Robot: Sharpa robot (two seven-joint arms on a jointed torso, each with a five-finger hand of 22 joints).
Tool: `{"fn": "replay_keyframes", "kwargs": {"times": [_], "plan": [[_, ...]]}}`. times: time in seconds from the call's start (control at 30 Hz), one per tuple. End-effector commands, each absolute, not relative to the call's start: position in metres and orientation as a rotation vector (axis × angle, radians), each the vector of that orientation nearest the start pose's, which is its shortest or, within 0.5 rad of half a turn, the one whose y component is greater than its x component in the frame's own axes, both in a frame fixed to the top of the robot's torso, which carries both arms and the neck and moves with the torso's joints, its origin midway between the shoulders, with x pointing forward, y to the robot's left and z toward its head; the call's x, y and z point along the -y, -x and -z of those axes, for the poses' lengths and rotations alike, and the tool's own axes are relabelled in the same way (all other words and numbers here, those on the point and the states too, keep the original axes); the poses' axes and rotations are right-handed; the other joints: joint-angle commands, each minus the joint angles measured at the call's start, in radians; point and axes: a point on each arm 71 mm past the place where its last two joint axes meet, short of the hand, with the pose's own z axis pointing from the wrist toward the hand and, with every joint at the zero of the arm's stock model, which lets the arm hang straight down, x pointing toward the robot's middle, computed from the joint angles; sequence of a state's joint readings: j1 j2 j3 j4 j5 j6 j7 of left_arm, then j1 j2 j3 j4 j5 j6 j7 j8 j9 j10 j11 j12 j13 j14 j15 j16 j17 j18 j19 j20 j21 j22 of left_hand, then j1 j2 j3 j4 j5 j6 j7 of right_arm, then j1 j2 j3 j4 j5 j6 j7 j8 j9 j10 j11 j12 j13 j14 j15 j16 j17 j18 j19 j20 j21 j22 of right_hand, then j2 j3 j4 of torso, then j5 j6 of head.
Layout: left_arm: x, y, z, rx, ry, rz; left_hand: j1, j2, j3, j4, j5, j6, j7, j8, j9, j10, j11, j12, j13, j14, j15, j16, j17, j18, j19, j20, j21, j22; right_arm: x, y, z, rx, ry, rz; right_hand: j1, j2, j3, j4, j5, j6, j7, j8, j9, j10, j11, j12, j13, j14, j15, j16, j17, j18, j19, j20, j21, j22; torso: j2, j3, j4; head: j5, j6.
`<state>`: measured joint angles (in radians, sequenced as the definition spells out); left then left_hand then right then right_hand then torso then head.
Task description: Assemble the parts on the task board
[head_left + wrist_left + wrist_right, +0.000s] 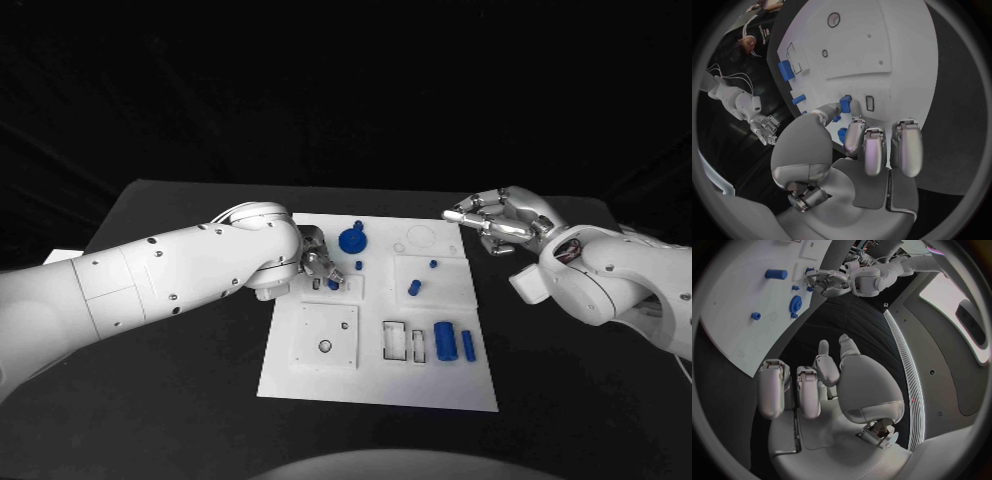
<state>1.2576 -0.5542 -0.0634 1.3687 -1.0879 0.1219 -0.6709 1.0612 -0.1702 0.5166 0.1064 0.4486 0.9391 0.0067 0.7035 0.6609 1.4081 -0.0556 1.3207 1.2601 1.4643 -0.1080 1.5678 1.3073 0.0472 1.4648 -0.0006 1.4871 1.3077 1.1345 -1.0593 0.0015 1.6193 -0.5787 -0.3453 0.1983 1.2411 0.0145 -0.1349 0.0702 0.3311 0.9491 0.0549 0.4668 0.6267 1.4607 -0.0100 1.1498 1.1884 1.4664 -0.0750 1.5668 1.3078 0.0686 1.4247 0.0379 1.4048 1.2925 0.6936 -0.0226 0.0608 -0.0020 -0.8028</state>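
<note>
On task board (378, 380): left robot hand (320, 266) pinching small blue part (333, 284); right robot hand (495, 220) curled, holding nothing, off board edge.

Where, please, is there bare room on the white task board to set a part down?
Free: the white task board's near strip, below the blue cylinder. Crowded: the far left, where the left robot hand holds a small blue part.

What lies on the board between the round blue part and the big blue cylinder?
Head view: two small blue pieces lie between the round blue part and the big blue cylinder.
</note>
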Motion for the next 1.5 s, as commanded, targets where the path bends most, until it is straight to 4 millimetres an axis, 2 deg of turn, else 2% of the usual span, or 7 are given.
{"fn": "replay_keyframes", "kwargs": {"times": [0.03, 0.43, 1.0, 1.23, 1.3, 1.37, 1.5], "plan": [[-0.121, -0.5, 0.221, -2.36, 0.077, 0.3, -0.012, -0.003, -0.01, 0.0, 0.0, 0.007, 0.001, -0.005, 0.001, 0.004, -0.004, 0.007, 0.002, 0.107, -0.008, 0.003, 0.264, -0.021, 0.072, -0.006, 0.006, 0.151, 0.279, -0.457, 0.186, -1.622, -0.667, -1.154, 0.003, 0.009, -0.005, 0.001, 0.001, 0.004, 0.005, -0.007, -0.001, 0.098, 0.0, 0.405, 0.367, 0.104, 0.007, 0.004, 0.263, -0.001, -0.006, 0.002, -0.004, -0.001, 0.0, -0.0003, 0.0007, -0.001, -0.001], [-0.123, -0.502, 0.221, -2.355, 0.076, 0.29, -0.043, 0.002, -0.076, 0.033, 0.0, 0.017, -0.001, -0.006, 0.005, 0.009, -0.005, 0.013, 0.011, 0.107, -0.009, 0.003, 0.264, -0.023, 0.075, -0.008, 0.01, 0.159, 0.278, -0.457, 0.186, -1.622, -0.666, -1.156, 0.015, 0.009, -0.007, -0.01, -0.008, 0.008, 0.006, -0.018, 0.001, 0.09, 0.001, 0.395, 0.359, 0.104, 0.009, 0.004, 0.263, 0.0, -0.012, 0.004, -0.01, -0.008, 0.0, -0.0002, 0.0009, -0.001, -0.004], [-0.124, -0.503, 0.22, -2.346, 0.086, 0.295, -0.08, 0.01, -0.244, 0.102, -0.006, 0.027, -0.002, -0.003, 0.015, 0.015, -0.006, 0.021, 0.024, 0.107, -0.01, 0.003, 0.264, -0.025, 0.078, -0.009, 0.016, 0.17, 0.279, -0.457, 0.185, -1.62, -0.666, -1.156, 0.013, 0.01, -0.013, -0.011, -0.022, 0.01, 0.008, -0.027, 0.002, 0.081, 0.003, 0.383, 0.348, 0.104, 0.01, 0.004, 0.263, 0.003, -0.02, 0.005, -0.018, -0.02, 0.0, -0.0005, 0.0006, -0.003, -0.003], [-0.124, -0.502, 0.218, -2.331, 0.098, 0.308, -0.07, 0.021, -0.309, 0.128, -0.068, 0.028, -0.003, -0.004, 0.019, 0.015, -0.006, 0.022, 0.026, 0.107, -0.01, 0.003, 0.264, -0.025, 0.079, -0.009, 0.016, 0.172, 0.279, -0.457, 0.186, -1.62, -0.667, -1.157, 0.013, 0.011, -0.014, -0.011, -0.024, 0.011, 0.009, -0.028, 0.003, 0.078, 0.003, 0.379, 0.344, 0.104, 0.01, 0.004, 0.263, 0.004, -0.022, 0.005, -0.021, -0.023, 0.0, -0.001, 0.0002, -0.003, -0.002], [-0.125, -0.501, 0.216, -2.327, 0.104, 0.314, -0.063, 0.026, -0.335, 0.139, -0.111, 0.029, -0.003, -0.004, 0.02, 0.015, -0.007, 0.022, 0.027, 0.107, -0.01, 0.003, 0.264, -0.025, 0.079, -0.009, 0.015, 0.172, 0.279, -0.458, 0.186, -1.62, -0.667, -1.157, 0.013, 0.011, -0.014, -0.011, -0.024, 0.011, 0.009, -0.028, 0.003, 0.078, 0.003, 0.379, 0.344, 0.104, 0.01, 0.004, 0.263, 0.004, -0.022, 0.005, -0.021, -0.023, 0.0, -0.0016, 0.0002, -0.004, -0.002], [-0.126, -0.501, 0.215, -2.322, 0.112, 0.321, -0.055, 0.03, -0.357, 0.149, -0.14, 0.028, -0.003, -0.004, 0.021, 0.015, -0.006, 0.022, 0.026, 0.107, -0.01, 0.003, 0.264, -0.025, 0.079, -0.009, 0.015, 0.173, 0.279, -0.458, 0.186, -1.62, -0.668, -1.157, 0.013, 0.011, -0.014, -0.011, -0.024, 0.011, 0.009, -0.028, 0.003, 0.078, 0.003, 0.379, 0.344, 0.104, 0.01, 0.004, 0.263, 0.004, -0.022, 0.005, -0.021, -0.023, 0.0, -0.001, 0.0005, -0.005, -0.001], [-0.129, -0.501, 0.208, -2.313, 0.137, 0.342, -0.048, 0.034, -0.384, 0.163, -0.162, 0.027, -0.003, -0.005, 0.022, 0.013, -0.006, 0.018, 0.023, 0.107, -0.01, 0.003, 0.264, -0.024, 0.078, -0.009, 0.013, 0.17, 0.279, -0.458, 0.186, -1.62, -0.67, -1.156, 0.013, 0.011, -0.014, -0.011, -0.024, 0.011, 0.009, -0.028, 0.003, 0.078, 0.003, 0.379, 0.344, 0.104, 0.01, 0.004, 0.263, 0.004, -0.022, 0.005, -0.021, -0.023, 0.0, -0.0005, 0.001, -0.006, -0.001]]}}
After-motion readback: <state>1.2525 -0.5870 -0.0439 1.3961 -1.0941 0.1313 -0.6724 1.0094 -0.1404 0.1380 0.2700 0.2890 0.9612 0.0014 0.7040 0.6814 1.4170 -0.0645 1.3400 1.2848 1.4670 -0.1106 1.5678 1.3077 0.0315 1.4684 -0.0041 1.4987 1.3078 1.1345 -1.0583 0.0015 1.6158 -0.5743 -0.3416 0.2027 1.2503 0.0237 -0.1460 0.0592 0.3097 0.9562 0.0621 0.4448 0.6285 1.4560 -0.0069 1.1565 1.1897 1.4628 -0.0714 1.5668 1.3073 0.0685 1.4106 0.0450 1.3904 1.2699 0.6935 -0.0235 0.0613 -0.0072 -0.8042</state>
